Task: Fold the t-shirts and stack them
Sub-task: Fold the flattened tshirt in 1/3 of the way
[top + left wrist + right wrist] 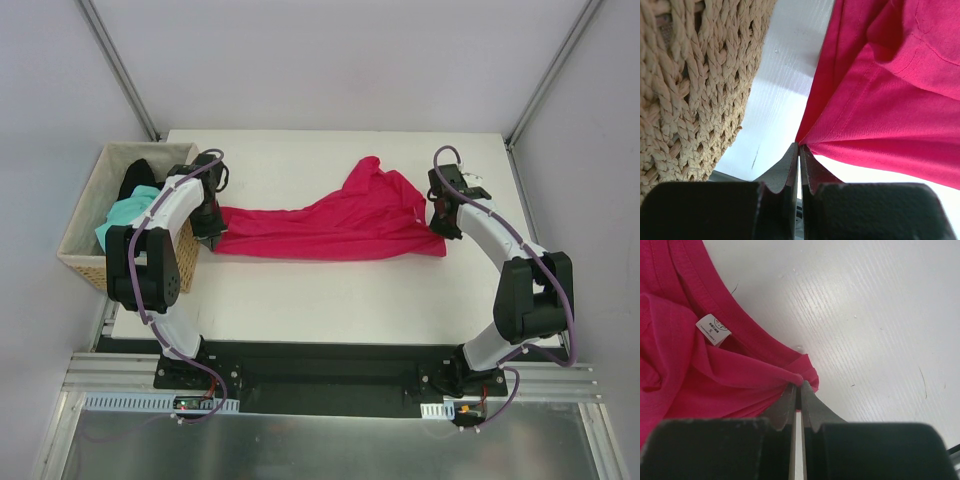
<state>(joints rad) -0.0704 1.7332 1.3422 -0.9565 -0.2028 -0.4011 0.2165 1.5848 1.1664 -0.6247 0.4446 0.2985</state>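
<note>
I see the crimson t-shirt (330, 228) as soft matt knit cloth with stitched hems, its neck label (713, 329) smooth white, my fingers (784, 172) dull dark and smooth, the basket (690, 85) rough tan woven wicker, the desk (865, 315) white, faintly grained, lightly scuffed

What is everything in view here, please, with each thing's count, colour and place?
Table: one, white.
Wicker basket: one, tan, beside the table's left edge.
Crimson t-shirt: one, pinkish-red, stretched across the table.
Mint-green t-shirt: one, in the basket.
Black t-shirt: one, in the basket's far end.
Size label: one, white, inside crimson collar.
Left arm, right arm: two, white and black, near edge.
Left fingers: pair, black, shut on the crimson t-shirt's left end.
Right fingers: pair, black, shut on its right end.
</note>
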